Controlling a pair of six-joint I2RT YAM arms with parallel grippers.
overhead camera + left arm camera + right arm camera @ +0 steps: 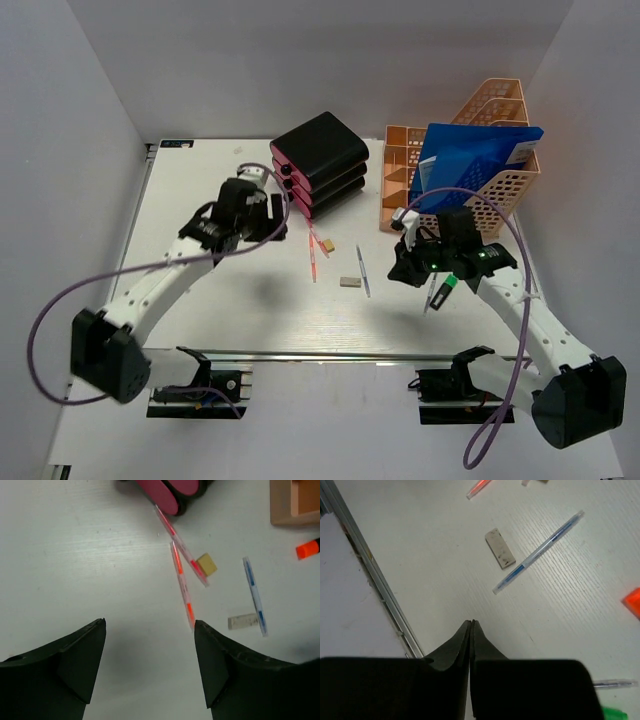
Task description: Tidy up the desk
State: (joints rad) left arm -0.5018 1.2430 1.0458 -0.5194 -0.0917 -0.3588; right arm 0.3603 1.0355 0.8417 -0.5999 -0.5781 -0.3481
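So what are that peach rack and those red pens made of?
The peach rack looks like moulded matte plastic: its walls are an even grid of holes. The red pens seem to be clear glossy plastic, since red cores show through their barrels.

White desk (75, 555), blue pen (254, 596), grey eraser (243, 621)
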